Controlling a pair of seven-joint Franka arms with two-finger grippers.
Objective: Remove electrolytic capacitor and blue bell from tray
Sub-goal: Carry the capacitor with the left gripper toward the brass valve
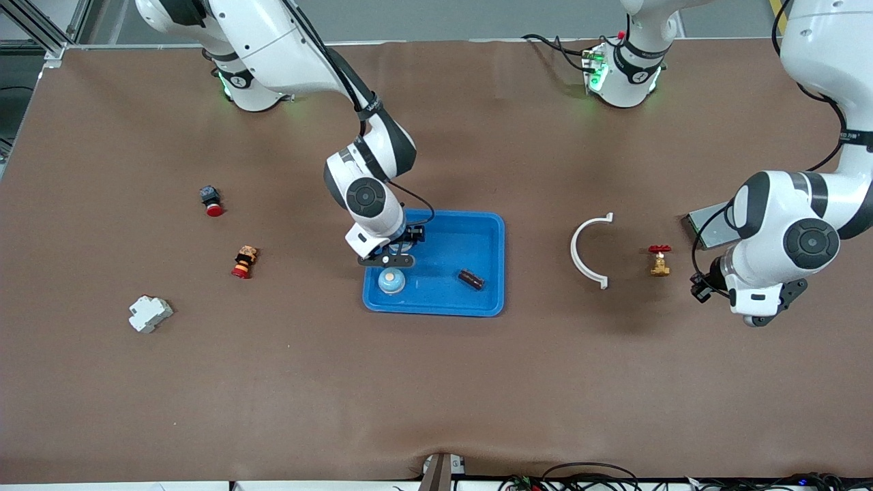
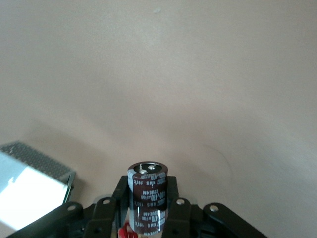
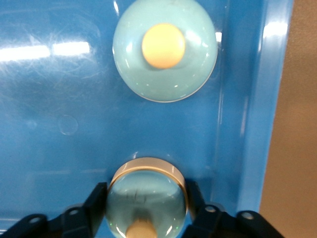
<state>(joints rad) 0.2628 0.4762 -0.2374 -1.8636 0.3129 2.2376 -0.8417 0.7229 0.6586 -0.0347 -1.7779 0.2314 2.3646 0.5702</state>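
1. Two bells are in play. The free bell (image 1: 391, 280), pale blue with a tan button, sits in the blue tray (image 1: 500, 225), in the corner nearest the front camera at the right arm's end.
2. The right hand (image 1: 390, 259) hangs over that same end of the tray, its fingers closing on the other bell (image 3: 146, 198), just beside the free one.
3. A dark loose capacitor (image 1: 470, 278) lies on its side in the tray, toward the left arm's end.
4. The left hand (image 1: 701, 286) is over bare tabletop (image 1: 436, 395) at the left arm's end, clamped on the gripped capacitor (image 2: 147, 198).
5. A brass valve (image 1: 659, 260) and a white clip (image 1: 588, 249) lie between that hand and the tray.
6. Two red buttons (image 1: 213, 201) (image 1: 244, 262) and a white breaker (image 1: 149, 314) sit toward the right arm's end.
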